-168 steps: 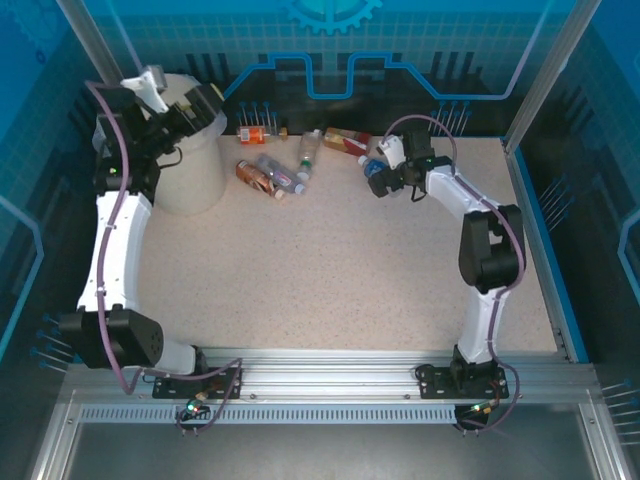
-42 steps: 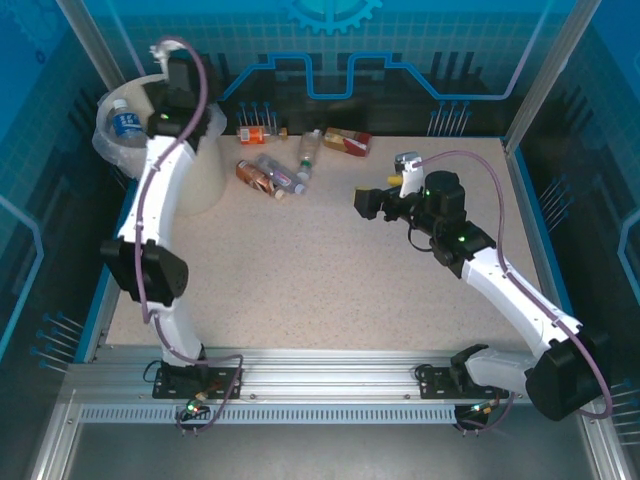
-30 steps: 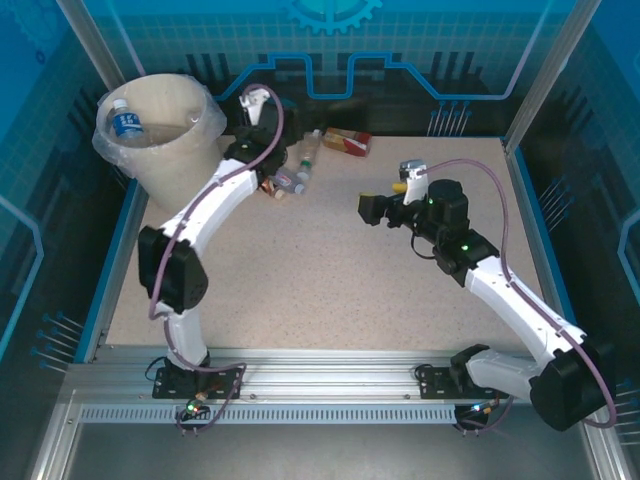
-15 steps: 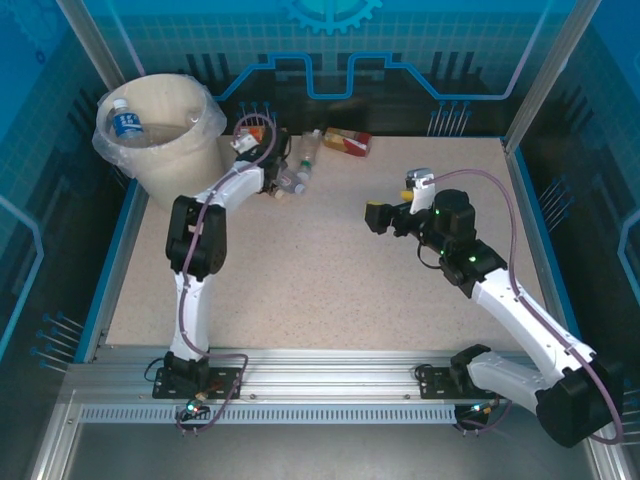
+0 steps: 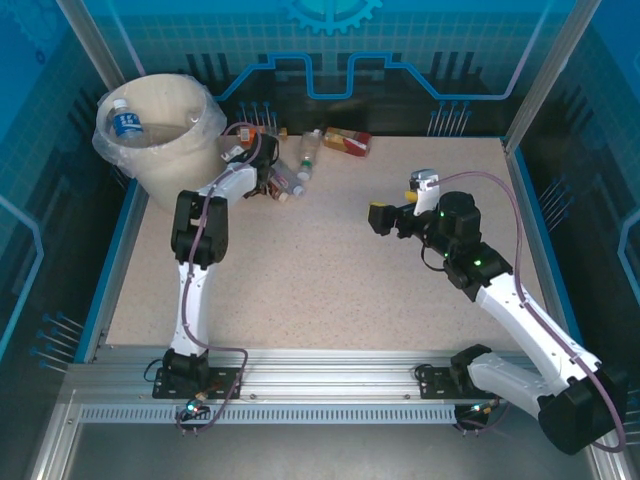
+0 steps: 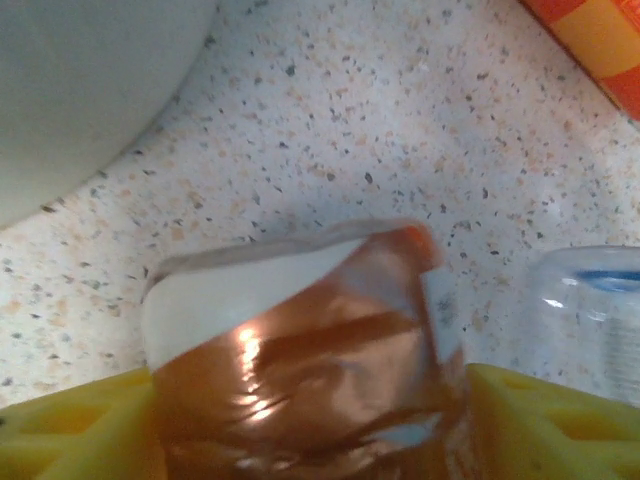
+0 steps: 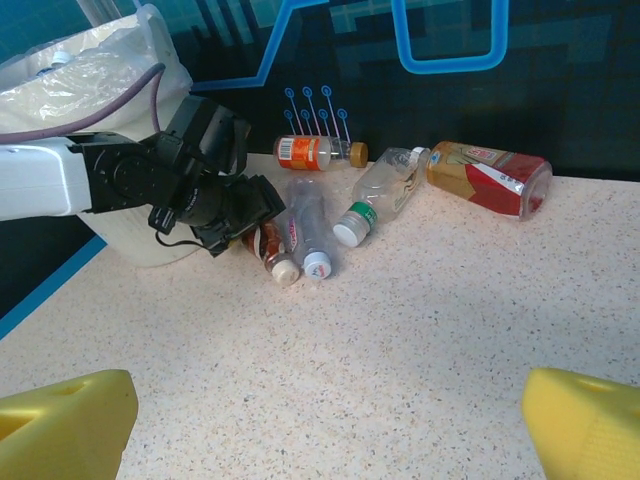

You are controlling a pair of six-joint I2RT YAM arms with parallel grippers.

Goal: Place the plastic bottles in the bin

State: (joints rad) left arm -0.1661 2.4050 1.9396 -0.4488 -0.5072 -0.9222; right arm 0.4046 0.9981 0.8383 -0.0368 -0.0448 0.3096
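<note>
The speckled bench (image 5: 330, 290) is carrying everything. The cream bin (image 5: 165, 150) is standing at its far left corner and is already holding one blue-labelled bottle (image 5: 122, 118).

The left arm is reaching to the foot of the bin. There the left end effector (image 5: 262, 180) is bracketing a crushed brown-labelled bottle (image 6: 300, 370) that is lying on the bench. In the wrist view its yellow fingers (image 6: 80, 425) are sitting against both flanks of the bottle, so it looks gripped, though I cannot tell how firmly.

The right end effector (image 5: 383, 217) is hanging wide and empty over the middle of the bench.

Doing this step well probably means checking the hold first, since the crushed, thin wall is likely giving under pressure and could slip out. The lift should go straight up, because a clear white-capped bottle (image 6: 590, 310) is lying just beside it and a sideways drag would roll it. The bin wall is very near, so the bottle needs to be rising above the bagged rim before swinging across.

A green-banded bottle (image 7: 385, 190), an orange-labelled bottle (image 7: 315, 152) and a red-labelled bottle (image 7: 490, 178) are waiting along the back edge.
</note>
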